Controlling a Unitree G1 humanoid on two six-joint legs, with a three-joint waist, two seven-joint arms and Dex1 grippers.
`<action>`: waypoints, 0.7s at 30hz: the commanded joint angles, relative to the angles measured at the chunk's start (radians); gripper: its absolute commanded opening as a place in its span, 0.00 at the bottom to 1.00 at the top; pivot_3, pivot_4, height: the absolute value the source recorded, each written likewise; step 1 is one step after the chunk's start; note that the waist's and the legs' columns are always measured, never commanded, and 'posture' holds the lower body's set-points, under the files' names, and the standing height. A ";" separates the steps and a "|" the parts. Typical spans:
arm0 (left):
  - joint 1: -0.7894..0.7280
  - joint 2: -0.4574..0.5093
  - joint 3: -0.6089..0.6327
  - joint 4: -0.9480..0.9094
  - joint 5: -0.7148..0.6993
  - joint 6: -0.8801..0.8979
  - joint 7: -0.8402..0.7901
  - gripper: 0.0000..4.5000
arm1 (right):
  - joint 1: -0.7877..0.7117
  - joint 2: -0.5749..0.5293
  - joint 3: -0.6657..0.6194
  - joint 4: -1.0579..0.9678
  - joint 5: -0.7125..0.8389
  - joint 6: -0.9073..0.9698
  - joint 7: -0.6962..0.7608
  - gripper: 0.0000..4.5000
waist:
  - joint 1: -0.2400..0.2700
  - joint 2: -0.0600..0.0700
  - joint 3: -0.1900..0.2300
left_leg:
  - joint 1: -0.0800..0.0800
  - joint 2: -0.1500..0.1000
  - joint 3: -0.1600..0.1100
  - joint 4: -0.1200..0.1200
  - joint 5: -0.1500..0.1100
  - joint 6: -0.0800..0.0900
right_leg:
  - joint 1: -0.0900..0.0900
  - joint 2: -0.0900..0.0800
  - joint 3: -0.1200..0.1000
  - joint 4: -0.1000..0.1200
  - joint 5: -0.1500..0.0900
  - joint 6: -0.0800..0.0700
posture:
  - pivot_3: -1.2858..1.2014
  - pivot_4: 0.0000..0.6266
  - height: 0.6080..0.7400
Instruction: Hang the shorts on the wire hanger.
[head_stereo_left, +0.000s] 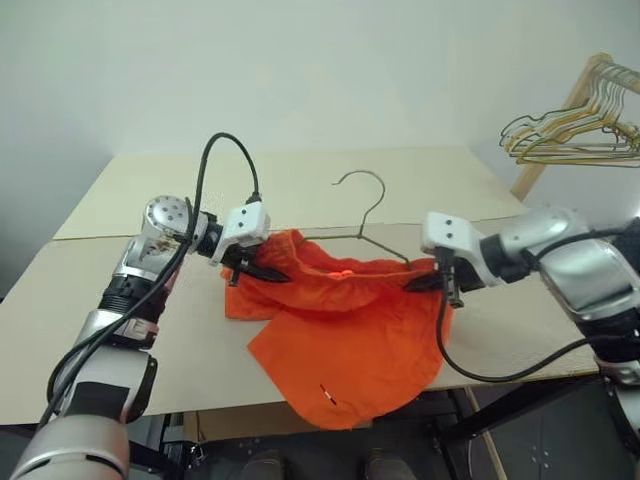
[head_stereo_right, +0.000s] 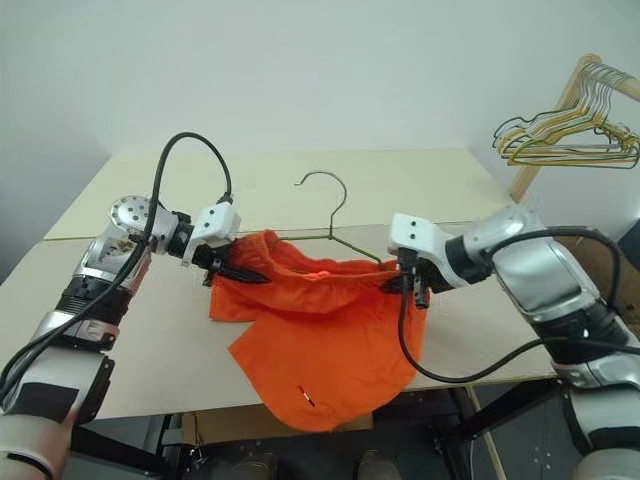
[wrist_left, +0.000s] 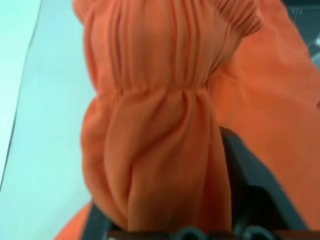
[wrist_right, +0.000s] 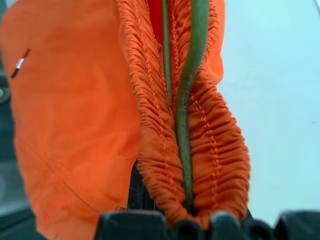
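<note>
Left eye view has the shorts (head_stereo_left: 345, 335) hanging between the two arms above the table (head_stereo_left: 120, 330), bright orange, with the gathered waistband stretched across at the top and the legs drooping down past the table's near edge. A small white tag (head_stereo_left: 326, 394) shows low on the fabric near one hem. The wire hanger (head_stereo_left: 372, 222) sits with its curved hook sticking up behind the waistband, and its thin grey-green wire runs down into the fabric toward the right side.

The left gripper (head_stereo_left: 252, 270) is at the left end of the waistband, its black fingers pushed into the bunched cloth; in the left wrist view the gathered orange fabric lies between the fingers (wrist_left: 250, 185), but I cannot tell whether they are clamped on it or standing apart. The right gripper (head_stereo_left: 428, 281) is closed on the shorts at the right end of the waistband; the right wrist view shows the elastic folded tight between its fingers, with the hanger's green wire (wrist_right: 186, 115) running through the same fold.

Off to the right, well apart from the table, a bunch of gold-toned hangers (head_stereo_left: 580, 130) hangs from a wooden rack (head_stereo_left: 560, 115).
</note>
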 joint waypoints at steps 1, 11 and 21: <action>-0.053 -0.003 0.071 0.008 -0.047 0.044 0.041 0.66 | 0.074 -0.048 -0.124 -0.088 0.078 0.093 -0.026 0.00 | -0.001 0.000 0.000 | 0.000 0.000 0.000 0.000 0.000 0.000 | 0.000 0.000 0.000 0.000 0.000 0.000 | 0.51 0.00 1.00; -0.050 -0.009 0.322 -0.135 -0.198 0.216 0.342 1.00 | 0.437 0.050 -0.549 -0.341 0.220 0.507 -0.353 0.00 | -0.007 -0.001 0.000 | 0.002 0.000 -0.002 0.000 0.000 0.000 | 0.001 0.000 0.000 0.001 0.000 0.000 | 0.50 0.00 1.00; 0.090 -0.145 0.425 -0.763 -0.698 0.690 0.590 1.00 | 0.488 0.134 -0.848 -0.485 0.249 0.831 -0.638 0.00 | -0.010 0.000 -0.001 | 0.004 -0.001 -0.010 0.001 0.000 0.000 | 0.005 -0.001 0.002 0.001 0.001 0.001 | 0.48 0.00 1.00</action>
